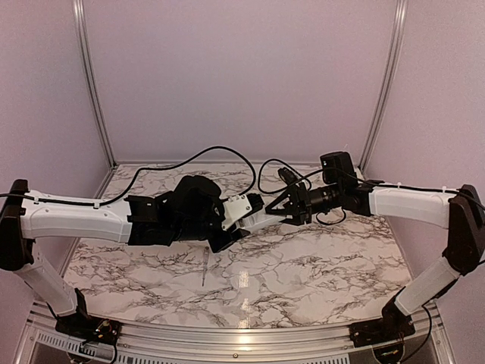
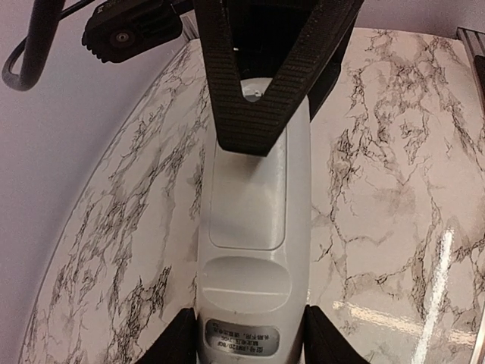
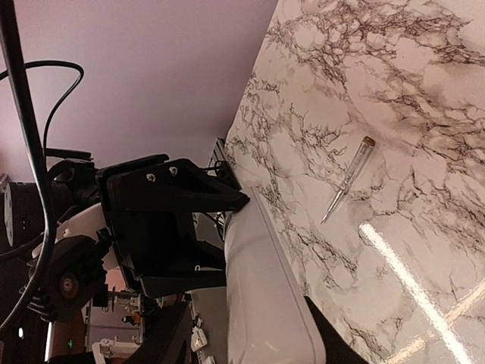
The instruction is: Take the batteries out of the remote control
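Observation:
The white remote control (image 1: 254,214) hangs in the air between both arms, above the marble table. My left gripper (image 2: 246,337) is shut on its label end, one black finger on each side, and its back face (image 2: 254,227) with the closed cover panel faces the left wrist camera. My right gripper (image 3: 242,341) is shut on the other end. One ribbed finger (image 2: 254,114) lies flat on the back face, and the remote (image 3: 269,296) fills the gap between the jaws. The batteries are hidden.
A thin pale pen-like tool (image 3: 347,180) lies on the marble table (image 1: 303,280), below the held remote and toward the front left (image 1: 205,269). Black cables loop over the far part of the table. Pale walls close in the back and sides.

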Controlling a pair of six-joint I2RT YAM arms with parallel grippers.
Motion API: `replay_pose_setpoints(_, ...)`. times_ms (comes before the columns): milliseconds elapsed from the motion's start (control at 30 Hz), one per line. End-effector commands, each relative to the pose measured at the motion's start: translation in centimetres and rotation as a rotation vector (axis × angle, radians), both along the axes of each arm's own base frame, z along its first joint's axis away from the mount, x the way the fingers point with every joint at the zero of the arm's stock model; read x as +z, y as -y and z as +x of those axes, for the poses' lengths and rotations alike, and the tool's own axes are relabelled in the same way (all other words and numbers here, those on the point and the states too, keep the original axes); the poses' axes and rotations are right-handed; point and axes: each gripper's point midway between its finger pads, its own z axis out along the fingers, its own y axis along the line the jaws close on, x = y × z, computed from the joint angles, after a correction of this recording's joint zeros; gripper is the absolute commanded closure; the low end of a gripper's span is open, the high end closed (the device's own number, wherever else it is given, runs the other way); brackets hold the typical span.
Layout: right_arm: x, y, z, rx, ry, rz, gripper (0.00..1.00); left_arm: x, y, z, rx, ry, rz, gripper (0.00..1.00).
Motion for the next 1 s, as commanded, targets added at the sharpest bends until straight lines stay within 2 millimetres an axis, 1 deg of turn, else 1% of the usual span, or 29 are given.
replay_pose_setpoints(0,1.4,-0.5,-0.1,0.03,0.03,0.038,0.63,3.2,0.2,0.1,-0.019,0.042,-0.05,0.58)
replay_pose_setpoints(133,1.5,-0.5,-0.2,0.031,0.027,0.04,0.78,3.6,0.2,0.2,-0.019,0.051,-0.05,0.57)
replay_pose_setpoints(200,1.7,-0.5,-0.3,0.035,0.035,0.045,0.84,4.2,0.1,0.2,-0.013,0.06,-0.057,0.54)
replay_pose_setpoints(233,1.9,-0.5,-0.3,0.036,0.039,0.048,0.85,4.6,0.0,0.3,-0.006,0.063,-0.065,0.49)
replay_pose_setpoints(367,3.2,-0.6,-0.1,0.036,0.077,0.061,0.87,6.5,-0.7,0.6,0.039,0.067,-0.098,0.18)
replay_pose_setpoints(400,3.4,-0.6,0.1,0.031,0.09,0.058,0.88,7.0,-1.1,0.7,0.054,0.071,-0.105,0.09)
replay_pose_setpoints(433,3.8,-0.7,0.4,0.023,0.106,0.058,0.89,7.4,-1.7,0.8,0.072,0.08,-0.108,0.04)
replay_pose_setpoints(467,4.2,-0.7,0.6,0.018,0.119,0.062,0.89,7.8,-2.2,0.7,0.085,0.086,-0.115,0.01)
replay_pose_setpoints(533,5.3,-0.9,1.1,0.006,0.156,0.079,0.89,8.9,-3.5,0.9,0.125,0.094,-0.144,0.01)
replay_pose_setpoints(600,6.4,-1.1,1.6,-0.005,0.191,0.092,0.89,10.4,-4.8,1.0,0.14,0.046,-0.204,0.01)
replay_pose_setpoints(633,7.0,-1.1,1.8,-0.014,0.211,0.097,0.89,11.2,-5.6,1.4,0.155,0.005,-0.248,0.01)
replay_pose_setpoints(767,10.0,-1.4,2.9,-0.051,0.305,0.159,0.89,14.2,-7.6,2.1,0.11,-0.249,-0.461,0.01)
replay_pose_setpoints(800,10.7,-1.5,3.0,-0.057,0.319,0.183,0.89,14.9,-8.2,2.7,0.108,-0.306,-0.515,0.01)
replay_pose_setpoints(900,13.0,-1.6,3.2,-0.069,0.351,0.257,0.89,16.3,-8.5,3.2,0.062,-0.436,-0.638,0.01)
replay_pose_setpoints(967,14.3,-1.7,3.3,-0.073,0.371,0.29,0.89,17.4,-8.2,3.4,0.011,-0.538,-0.726,0.01)
